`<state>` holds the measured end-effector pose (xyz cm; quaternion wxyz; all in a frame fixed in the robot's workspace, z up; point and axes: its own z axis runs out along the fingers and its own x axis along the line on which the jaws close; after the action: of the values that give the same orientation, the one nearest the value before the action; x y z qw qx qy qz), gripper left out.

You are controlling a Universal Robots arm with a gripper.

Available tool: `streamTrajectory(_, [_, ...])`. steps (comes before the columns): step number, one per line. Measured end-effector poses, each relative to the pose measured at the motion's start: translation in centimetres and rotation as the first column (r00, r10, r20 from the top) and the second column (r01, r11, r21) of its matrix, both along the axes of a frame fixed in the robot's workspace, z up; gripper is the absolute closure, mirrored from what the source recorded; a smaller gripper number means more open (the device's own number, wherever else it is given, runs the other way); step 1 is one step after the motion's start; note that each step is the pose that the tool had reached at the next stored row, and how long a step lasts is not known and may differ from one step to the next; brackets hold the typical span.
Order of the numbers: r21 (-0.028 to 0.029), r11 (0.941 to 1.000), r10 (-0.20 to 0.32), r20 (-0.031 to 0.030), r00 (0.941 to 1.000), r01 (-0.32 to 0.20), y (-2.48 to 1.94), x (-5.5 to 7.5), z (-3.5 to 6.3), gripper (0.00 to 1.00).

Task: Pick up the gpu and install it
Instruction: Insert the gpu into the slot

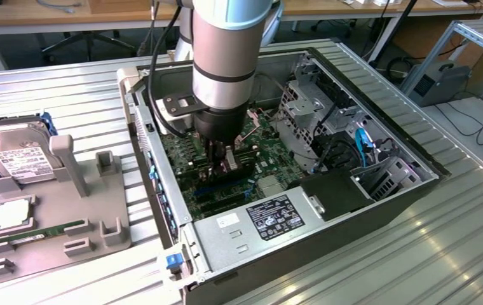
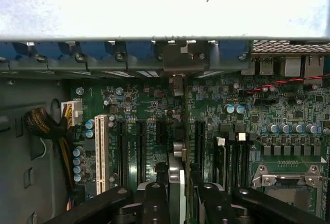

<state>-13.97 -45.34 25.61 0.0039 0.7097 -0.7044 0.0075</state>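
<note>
The gpu stands on edge between my gripper's black fingers, which are shut on it. It runs over a dark expansion slot of the green motherboard, its metal bracket against the rear wall of the case. In the exterior view the arm reaches straight down into the open computer case. There the gripper holds the dark gpu low over the motherboard, near the case's rear wall on the exterior view's left. Whether the card's edge sits in the slot I cannot tell.
A grey fixture at the exterior view's left carries a hard drive, a processor and a green RAM stick. Inside the case are the power supply, a drive cage, blue cables, a white slot and a cable bundle.
</note>
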Motion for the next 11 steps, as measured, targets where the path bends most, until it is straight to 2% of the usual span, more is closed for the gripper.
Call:
streamTrajectory(8, [0.0009,1.0,0.0,-0.0002,1.0,0.0,0.01,-0.02,-0.06,0.73])
streamTrajectory(9, [0.0009,1.0,0.0,0.0003,1.0,0.0,0.01,-0.02,-0.07,0.72])
streamTrajectory(10, [0.0009,1.0,0.0,0.0007,1.0,0.0,0.01,-0.01,-0.08,0.66])
streamTrajectory(11, [0.0003,1.0,0.0,0.0001,1.0,0.0,0.01,-0.01,-0.04,0.66])
